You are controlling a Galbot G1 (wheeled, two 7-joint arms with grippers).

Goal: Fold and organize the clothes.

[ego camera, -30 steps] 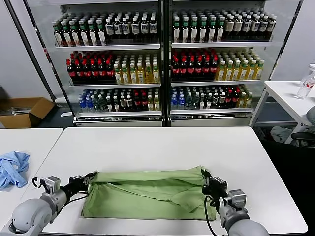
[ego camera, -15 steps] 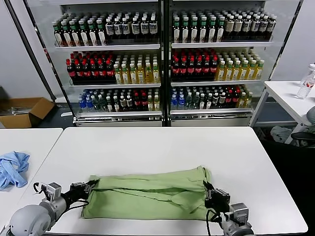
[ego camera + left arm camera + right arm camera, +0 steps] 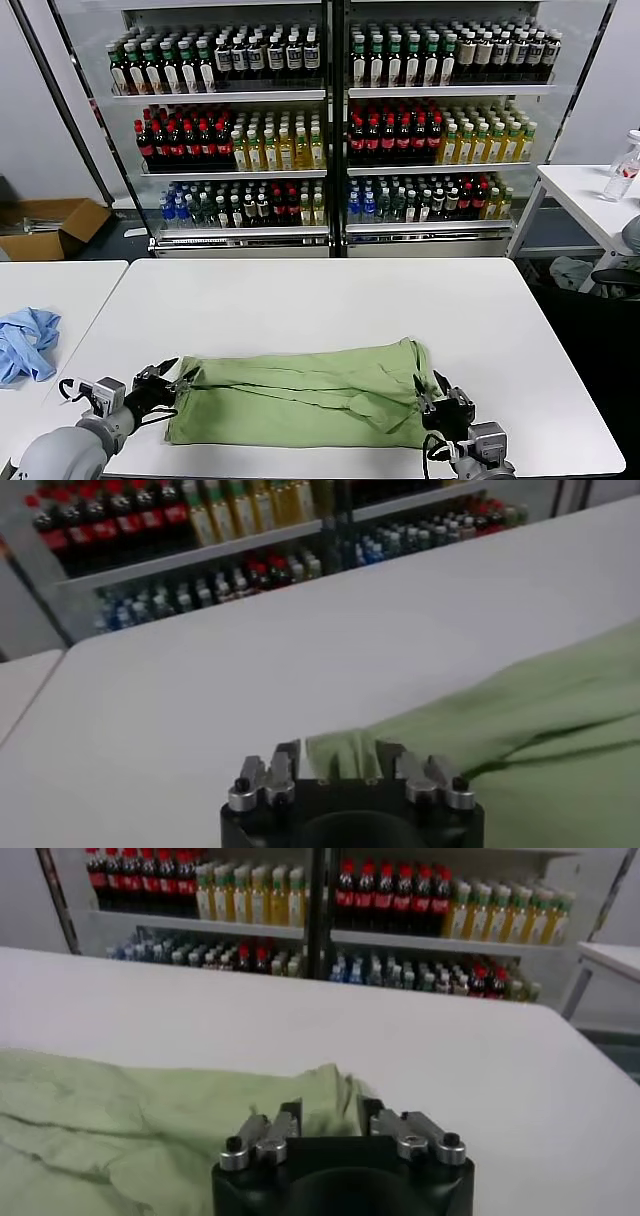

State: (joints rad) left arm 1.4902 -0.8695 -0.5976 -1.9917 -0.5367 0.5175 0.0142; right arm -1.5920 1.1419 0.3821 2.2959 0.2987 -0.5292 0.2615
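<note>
The green polo shirt (image 3: 300,395) lies folded on the desk (image 3: 320,300), long axis running side to side. The left gripper (image 3: 165,380) and right gripper (image 3: 440,398) sit at its opposite ends, jaws parted, holding nothing.

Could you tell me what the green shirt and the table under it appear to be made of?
Shirt: soft woven or knit fabric, matte, judging by its creases and limp folds.
Table: hard, smooth white top, likely laminate or painted board, with a faint sheen; exact material unclear.
</note>
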